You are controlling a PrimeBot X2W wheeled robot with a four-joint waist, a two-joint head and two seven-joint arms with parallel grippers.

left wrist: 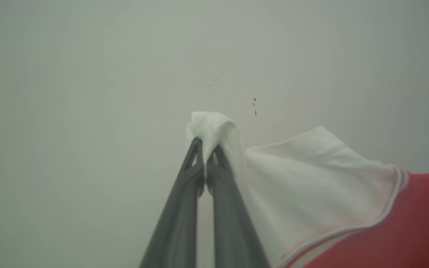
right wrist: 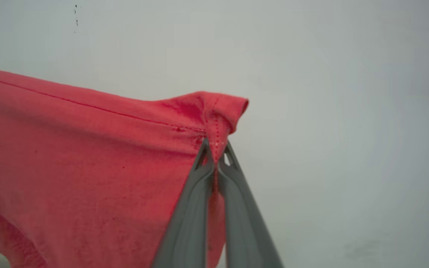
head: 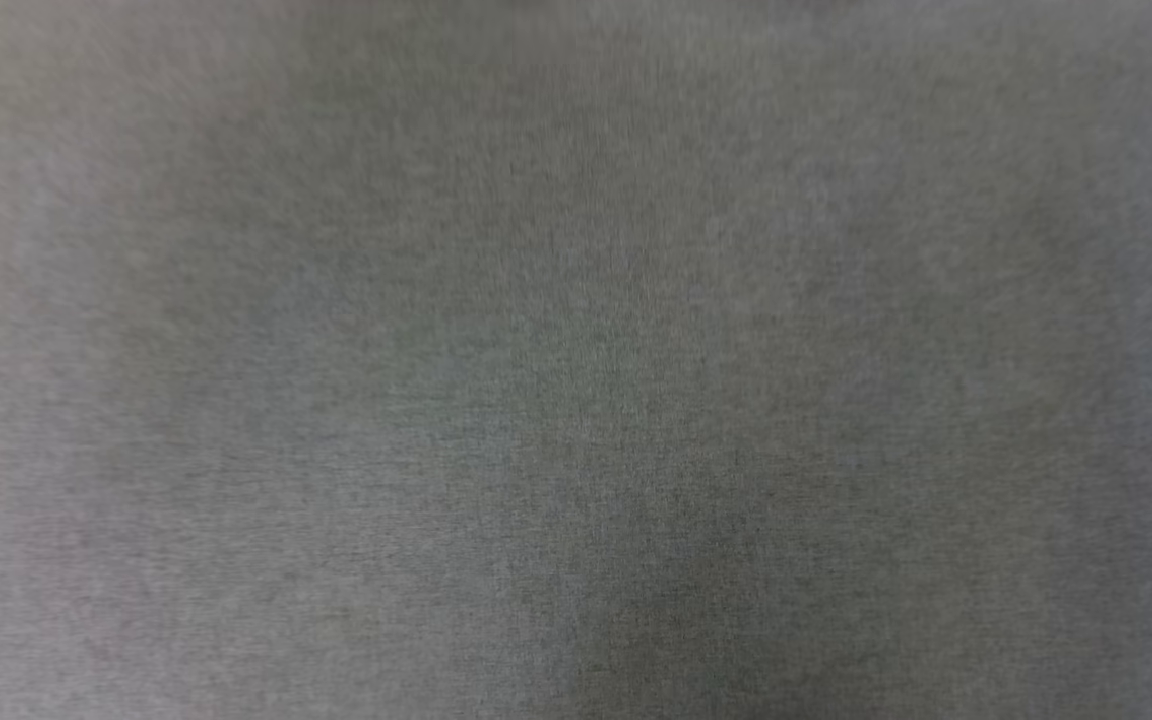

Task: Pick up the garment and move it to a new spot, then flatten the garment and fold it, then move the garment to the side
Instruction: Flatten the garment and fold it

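Starting at the left gripper (left wrist: 207, 146), you have its two dark fingers (left wrist: 184, 208) pinched shut on a bunched tip of the white sleeve (left wrist: 304, 182), with a tuft of cloth poking out past the tips. From there the sleeve fans out to a striped trim (left wrist: 399, 186) and the red of the garment (left wrist: 426, 219). The right gripper (right wrist: 216, 149) is likewise clamped shut, biting the garment's red hem corner (right wrist: 223, 106) right on the stitched seam, and the red cloth runs off from that corner with some sag. The garment looks to be strung between the two grips, lifted off the grey surface (head: 576, 360); how high, you cannot tell. Both bites sit close to the garment's edge, so travel smoothly and move both arms as one, at a spacing that takes out the sag without tugging the cloth from either pinch. Let the garment's hanging middle land first, then draw the corners apart. Count: one garment, one sleeve in sight, two grippers of two fingers each, and a few dark specks (left wrist: 254, 106) beyond the sleeve tip.
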